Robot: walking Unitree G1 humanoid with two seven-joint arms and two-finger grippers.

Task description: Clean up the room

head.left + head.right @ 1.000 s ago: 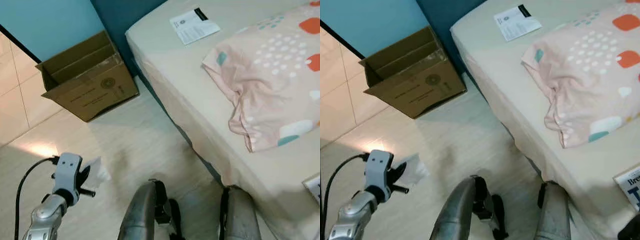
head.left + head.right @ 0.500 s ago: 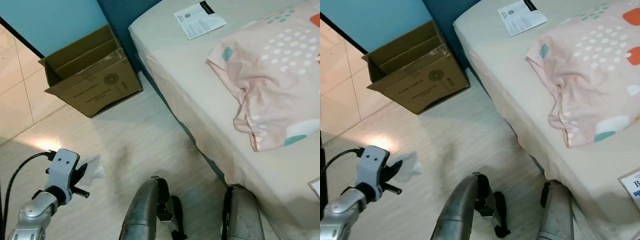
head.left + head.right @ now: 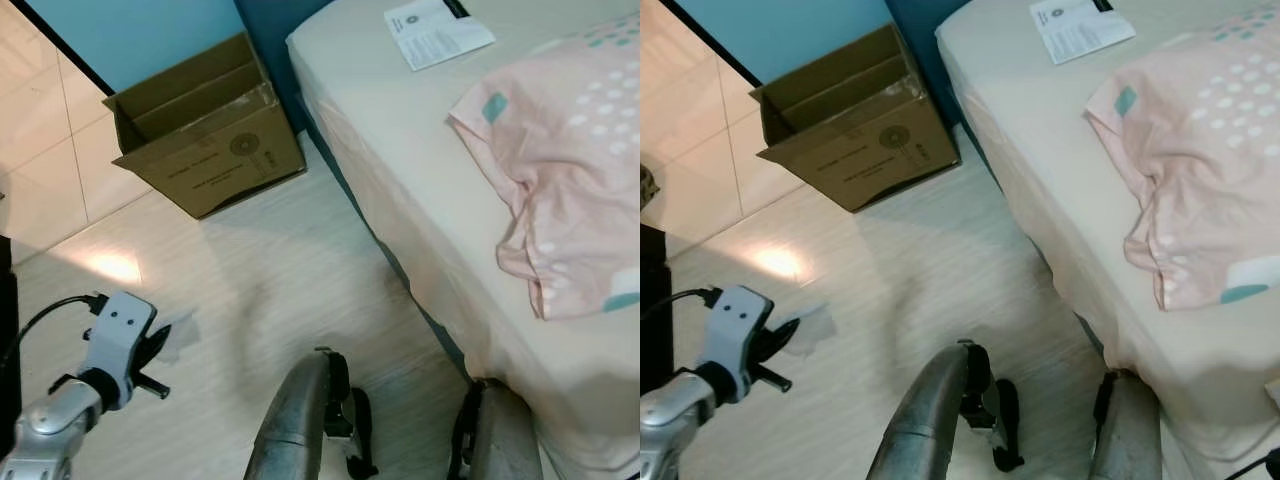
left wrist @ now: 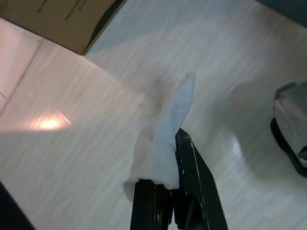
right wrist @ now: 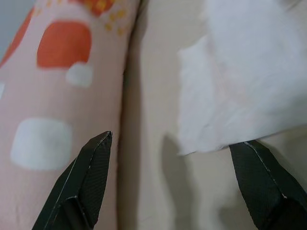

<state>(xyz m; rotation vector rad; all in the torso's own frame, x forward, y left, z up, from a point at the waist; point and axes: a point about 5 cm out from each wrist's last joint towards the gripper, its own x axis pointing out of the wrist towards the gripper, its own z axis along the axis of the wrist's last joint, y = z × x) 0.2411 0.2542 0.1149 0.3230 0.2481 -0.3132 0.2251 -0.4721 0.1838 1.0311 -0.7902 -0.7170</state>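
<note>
My left gripper (image 4: 168, 191) stays clenched on a white tissue (image 4: 160, 143) above the floor as my view swings left, shifting the open cardboard box (image 3: 205, 135) to the right in it; my right gripper (image 5: 175, 179) hangs spread over the bed (image 3: 400, 130).

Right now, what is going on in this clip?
The robot stands beside a bed. Its left gripper is shut on a white tissue, held above the floor short of an open cardboard box. The right gripper is open over the bed, next to a patterned pillowcase and white paper.
</note>
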